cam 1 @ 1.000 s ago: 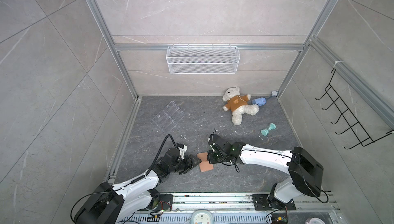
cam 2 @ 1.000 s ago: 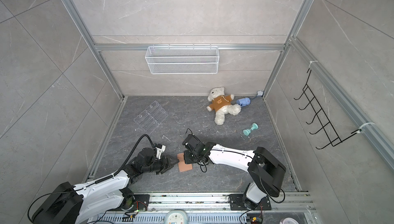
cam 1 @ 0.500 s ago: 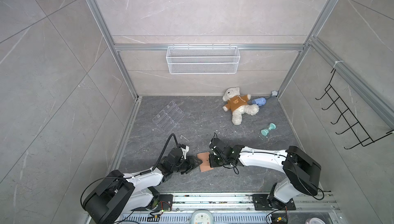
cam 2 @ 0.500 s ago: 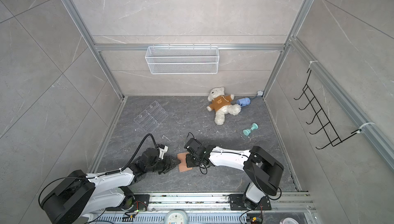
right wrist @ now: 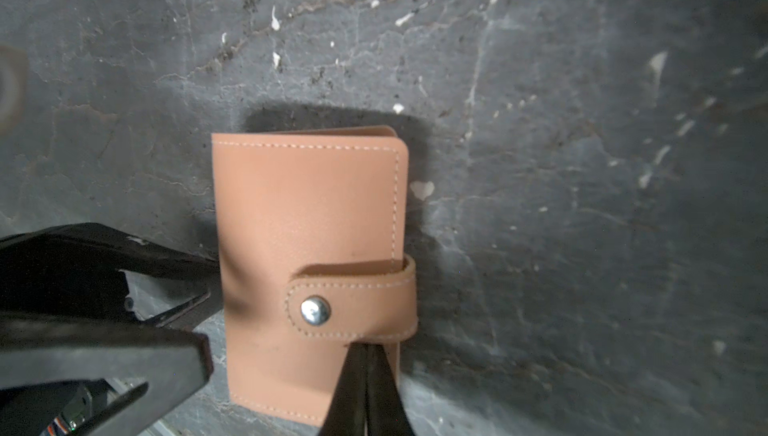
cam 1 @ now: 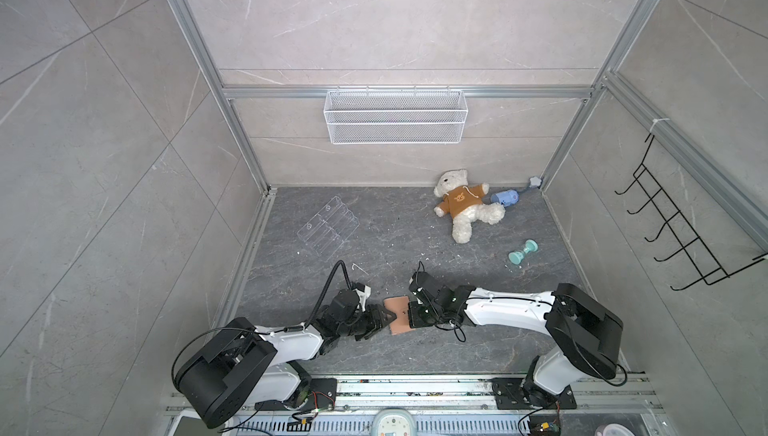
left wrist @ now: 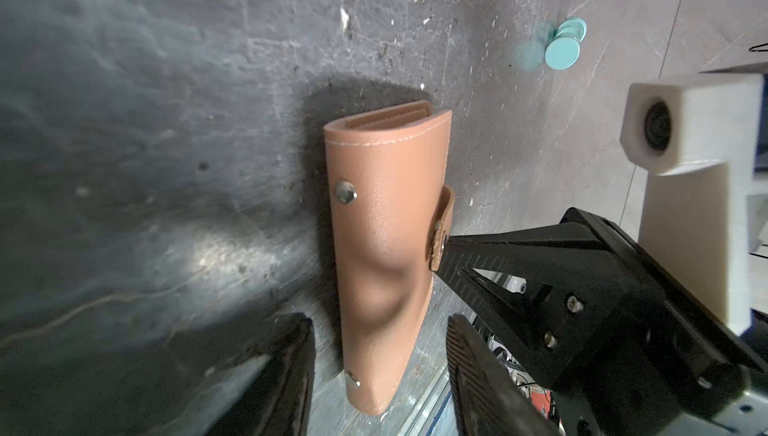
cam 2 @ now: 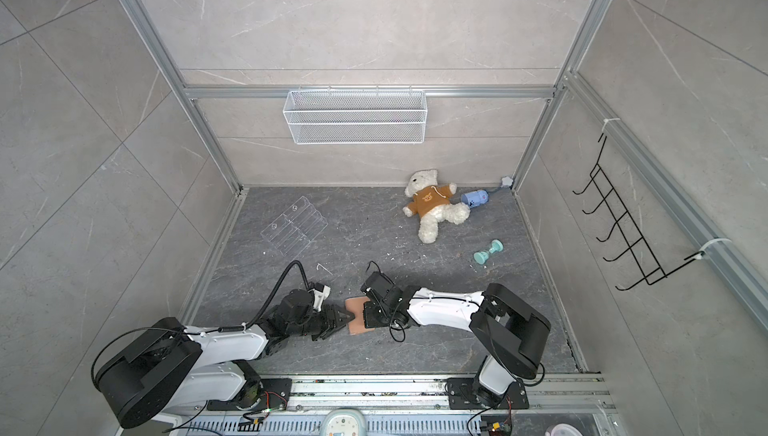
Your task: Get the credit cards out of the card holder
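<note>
The closed tan-brown leather card holder (cam 1: pixel 398 317) lies flat on the dark grey stone-look floor (cam 1: pixel 415 247), toward 6 o'clock in both top views. Its rounded strap tab (right wrist: pixel 357 309) is snapped down. The left gripper (left wrist: pixel 378 330), at the holder's 9 o'clock, stands released, with a black finger on each side of the folded edge. The right gripper (right wrist: pixel 365 357), at 3 o'clock, is clenched, its tips meeting against the strap's edge.

Matt leather card holder (right wrist: pixel 307 214), shiny metal snap (right wrist: pixel 315 310)
</note>
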